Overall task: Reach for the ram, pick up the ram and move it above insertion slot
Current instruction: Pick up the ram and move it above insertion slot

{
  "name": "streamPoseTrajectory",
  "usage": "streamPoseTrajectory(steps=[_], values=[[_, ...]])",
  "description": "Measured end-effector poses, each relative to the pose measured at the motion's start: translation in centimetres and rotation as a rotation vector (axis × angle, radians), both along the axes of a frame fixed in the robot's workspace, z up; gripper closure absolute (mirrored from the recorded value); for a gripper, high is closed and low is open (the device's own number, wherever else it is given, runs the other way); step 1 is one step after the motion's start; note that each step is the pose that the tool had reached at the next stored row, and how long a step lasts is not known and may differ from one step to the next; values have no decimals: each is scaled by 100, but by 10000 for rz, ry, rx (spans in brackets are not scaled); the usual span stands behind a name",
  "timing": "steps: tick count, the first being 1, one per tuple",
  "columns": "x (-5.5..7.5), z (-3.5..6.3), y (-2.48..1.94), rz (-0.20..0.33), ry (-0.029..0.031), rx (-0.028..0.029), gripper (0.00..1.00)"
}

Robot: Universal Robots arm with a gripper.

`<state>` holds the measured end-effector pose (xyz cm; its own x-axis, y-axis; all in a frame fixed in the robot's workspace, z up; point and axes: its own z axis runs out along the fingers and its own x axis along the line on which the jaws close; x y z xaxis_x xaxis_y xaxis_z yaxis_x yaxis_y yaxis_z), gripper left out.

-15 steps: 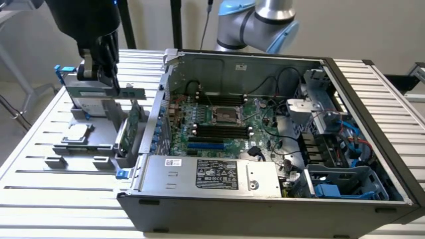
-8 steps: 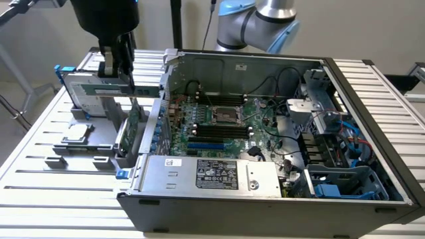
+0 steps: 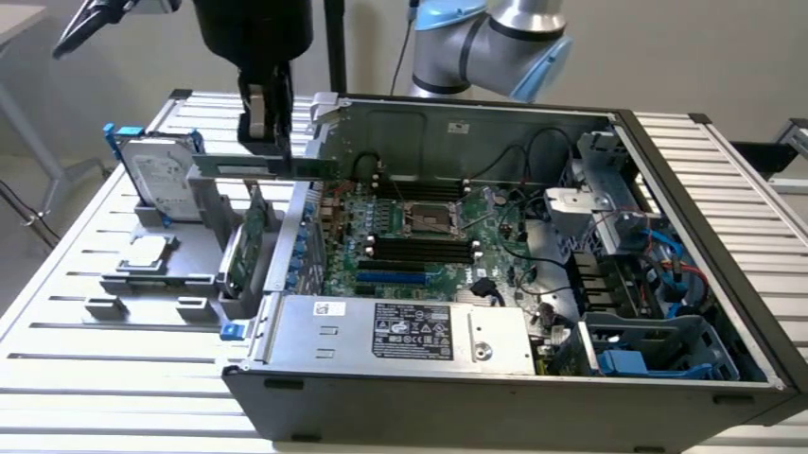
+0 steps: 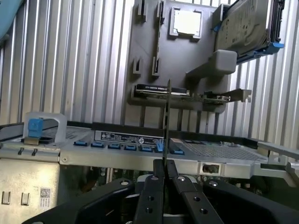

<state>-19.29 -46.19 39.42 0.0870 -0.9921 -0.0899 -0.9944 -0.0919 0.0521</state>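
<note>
**Over the case's left wall: ram held level in the gripper**

Nearest the wrist, the gripper (image 4: 163, 179) clamps the ram (image 4: 167, 119) edge-on. In the exterior view the ram (image 3: 259, 168) lies horizontal, long axis left-right, with the motherboard slots (image 3: 417, 251) lower and to the right.

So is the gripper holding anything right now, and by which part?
Yes: the gripper grips the ram by its upper long edge, near mid-length, with the fingers pinching its faces.

The gripper (image 3: 268, 132) hangs vertically from the arm, jaws pinched together.
</note>
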Motion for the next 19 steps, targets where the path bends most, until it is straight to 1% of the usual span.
streamPoseTrajectory(steps=[2,12,14,19], values=[[56,0,46,0,0,-1,86],[296,-19,370,-1,0,0,86],[369,-24,415,0,0,0,86],[596,-39,490,0,0,-1,86]])
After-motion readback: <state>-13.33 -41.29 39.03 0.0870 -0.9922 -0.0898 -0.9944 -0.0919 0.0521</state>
